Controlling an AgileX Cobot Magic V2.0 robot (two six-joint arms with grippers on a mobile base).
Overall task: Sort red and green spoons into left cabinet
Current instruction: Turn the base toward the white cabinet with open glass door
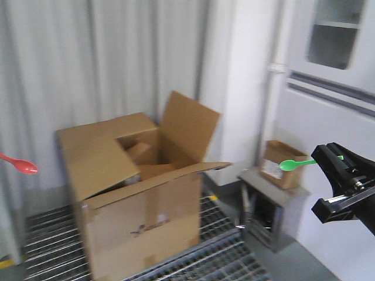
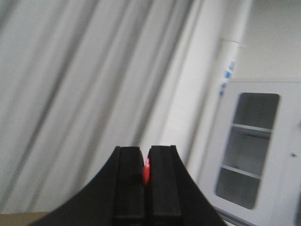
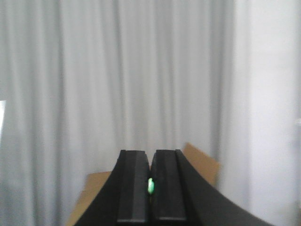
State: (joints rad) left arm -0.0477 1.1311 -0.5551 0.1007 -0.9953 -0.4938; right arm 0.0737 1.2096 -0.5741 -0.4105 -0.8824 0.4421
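A red spoon (image 1: 22, 165) pokes into the front view from the left edge, held in the air; my left gripper itself is out of that view. In the left wrist view my left gripper (image 2: 146, 155) is shut on the red spoon (image 2: 146, 170), a sliver of red between the jaws. My right gripper (image 1: 335, 157) at the right is shut on a green spoon (image 1: 296, 164), bowl pointing left. In the right wrist view my right gripper (image 3: 151, 157) shows a green sliver (image 3: 150, 185) between its jaws. A white cabinet (image 1: 337, 35) with a glass door stands top right; it also shows in the left wrist view (image 2: 251, 146).
A large open cardboard box (image 1: 140, 193) stands on a metal grate floor (image 1: 53, 240) in the middle. A small cardboard box (image 1: 281, 164) sits on a grey stand (image 1: 272, 205). White curtains (image 1: 88, 64) hang behind. A white pillar with a pipe (image 1: 270, 76) stands beside the cabinet.
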